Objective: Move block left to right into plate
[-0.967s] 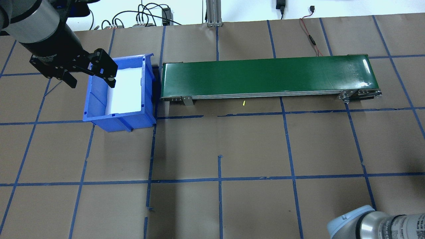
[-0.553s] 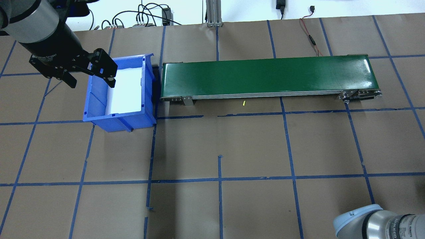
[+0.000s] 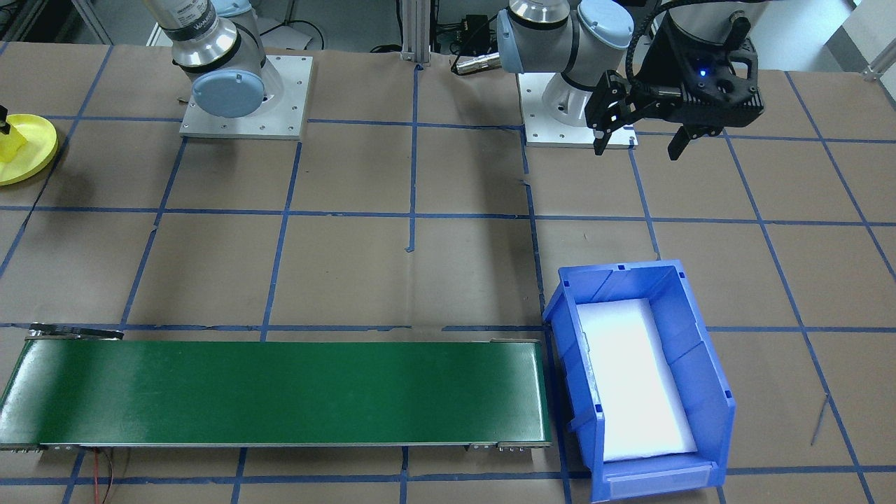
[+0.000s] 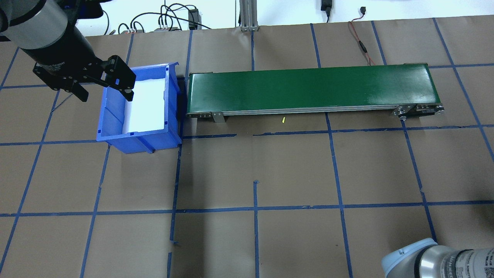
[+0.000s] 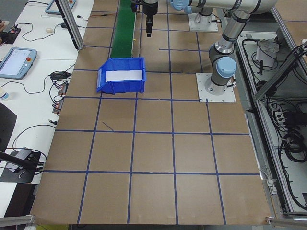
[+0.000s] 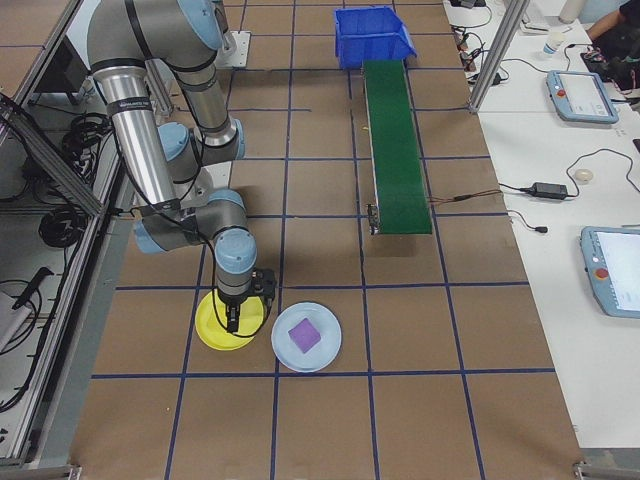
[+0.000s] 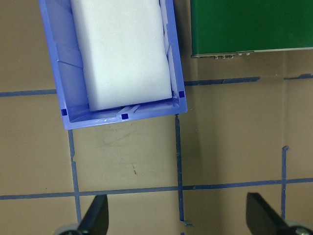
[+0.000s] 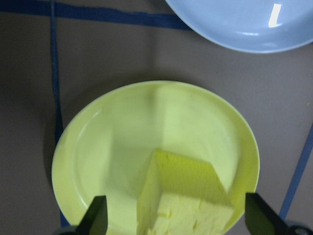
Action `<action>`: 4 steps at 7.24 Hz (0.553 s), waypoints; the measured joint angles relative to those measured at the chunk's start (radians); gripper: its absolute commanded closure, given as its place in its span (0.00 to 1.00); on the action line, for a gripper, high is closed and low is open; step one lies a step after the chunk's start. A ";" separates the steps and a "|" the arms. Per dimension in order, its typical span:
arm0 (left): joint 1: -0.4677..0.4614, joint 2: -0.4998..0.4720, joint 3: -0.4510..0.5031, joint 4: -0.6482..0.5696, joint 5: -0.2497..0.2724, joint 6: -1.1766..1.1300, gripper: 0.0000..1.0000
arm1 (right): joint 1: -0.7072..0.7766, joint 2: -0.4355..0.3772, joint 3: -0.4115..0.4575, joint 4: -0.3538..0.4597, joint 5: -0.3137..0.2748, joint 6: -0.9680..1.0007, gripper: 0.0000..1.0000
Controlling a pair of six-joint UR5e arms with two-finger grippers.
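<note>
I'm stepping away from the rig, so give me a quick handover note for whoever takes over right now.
Left gripper: open and empty, hovering by the blue bin.
Right gripper: open, directly above the yellow plate, fingers either side of the yellow block.
Done: the block sits in the plate, seemingly released. The conveyor is bare.
Beside it, a light blue plate holds a purple block.
Left: lift the right arm clear.

The block point(image 8: 183, 205) sits in the plate point(image 8: 93, 142), under my right gripper point(image 8: 173, 223); a second plate point(image 6: 308, 336) lies just beside it.
</note>
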 measured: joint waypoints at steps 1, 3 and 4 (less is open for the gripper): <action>0.001 0.000 0.001 0.000 0.000 0.000 0.00 | 0.115 -0.004 -0.016 0.003 -0.002 0.049 0.00; 0.002 0.000 0.005 0.000 0.001 0.000 0.00 | 0.515 -0.008 -0.060 0.016 -0.003 0.297 0.00; 0.003 0.000 0.008 -0.001 0.003 0.000 0.00 | 0.729 -0.008 -0.117 0.079 -0.002 0.475 0.00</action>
